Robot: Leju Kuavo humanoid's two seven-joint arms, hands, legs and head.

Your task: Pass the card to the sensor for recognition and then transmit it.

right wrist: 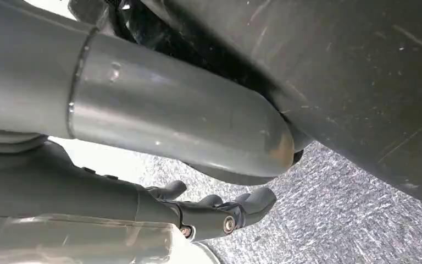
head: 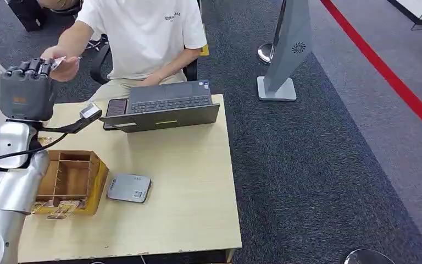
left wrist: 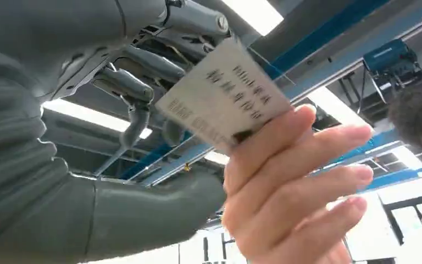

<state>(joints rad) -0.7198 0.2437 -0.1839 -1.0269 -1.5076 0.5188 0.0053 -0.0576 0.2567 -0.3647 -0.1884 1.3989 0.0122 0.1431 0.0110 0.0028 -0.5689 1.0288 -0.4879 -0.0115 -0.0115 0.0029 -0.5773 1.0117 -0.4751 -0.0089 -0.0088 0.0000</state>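
Observation:
My left hand [head: 27, 88] is raised at the table's far left corner, fingers up. The white card [head: 58, 61] with dark printed text [left wrist: 225, 99] lies against my dark fingers [left wrist: 137, 82]. A seated person's hand [left wrist: 291, 181] pinches its far end. My thick thumb [left wrist: 159, 203] stands apart from the card, with ceiling showing between them. The grey flat sensor [head: 129, 188] lies on the wooden table [head: 187, 181], well below and to the right of my left hand. My right hand [right wrist: 220, 212] hangs beside my body over the carpet, fingers loosely spread and holding nothing.
A cardboard box with dividers [head: 71, 179] stands just left of the sensor. An open laptop [head: 165, 104] and a phone [head: 116, 106] lie at the table's far edge in front of the person in a white shirt [head: 143, 33]. A grey floor stand [head: 286, 55] stands on the carpet to the right.

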